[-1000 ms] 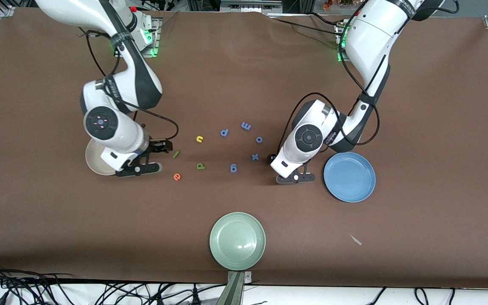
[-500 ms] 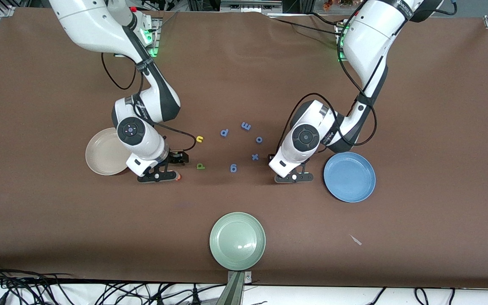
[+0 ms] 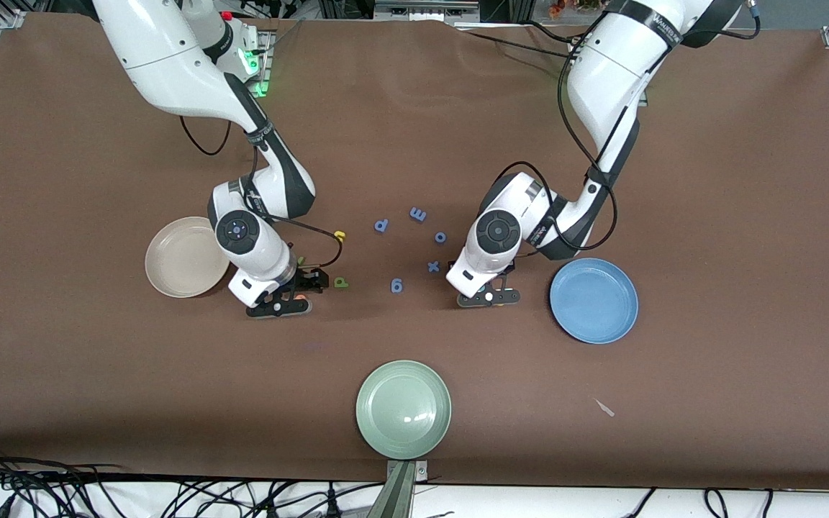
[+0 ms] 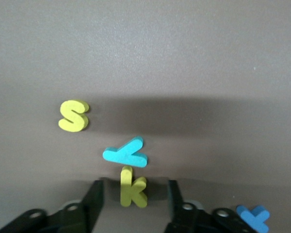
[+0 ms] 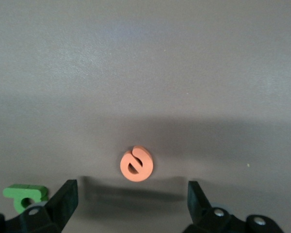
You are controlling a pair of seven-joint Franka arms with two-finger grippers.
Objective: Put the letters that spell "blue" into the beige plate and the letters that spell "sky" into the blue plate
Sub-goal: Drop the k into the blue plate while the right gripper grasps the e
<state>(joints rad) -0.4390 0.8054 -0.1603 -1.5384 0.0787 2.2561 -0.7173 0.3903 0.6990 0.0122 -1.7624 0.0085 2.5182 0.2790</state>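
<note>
The k (image 4: 133, 187) lies flat on the worktop (image 3: 745, 216) between the fingers (image 4: 93, 199) of the left gripper (image 4: 134, 195). The fingers stand partly open, a gap shows on each side of the k, and nothing is held. The y (image 4: 126, 153) lies just beside the k and the s (image 4: 73, 115) lies near it. A blue x (image 4: 253, 217) is seen by one finger.

The e (image 5: 136, 164) lies just ahead of the right gripper (image 5: 131, 194), in line with the gap between its fingers (image 5: 67, 196). These are spread wide and hold nothing. The b (image 5: 24, 195) lies beside one finger.

The beige plate (image 3: 177, 259) and the blue plate (image 3: 593, 301) are both empty. It is judged that no letter has been placed and that all seven remain.

The s, k and y are shown in the left wrist view only; in the front view they are hidden under the left arm. The plates, the u (image 3: 340, 235), the l (image 3: 300, 260) and a green plate (image 3: 403, 409), nearest the front camera, are shown in the front view only.
</note>
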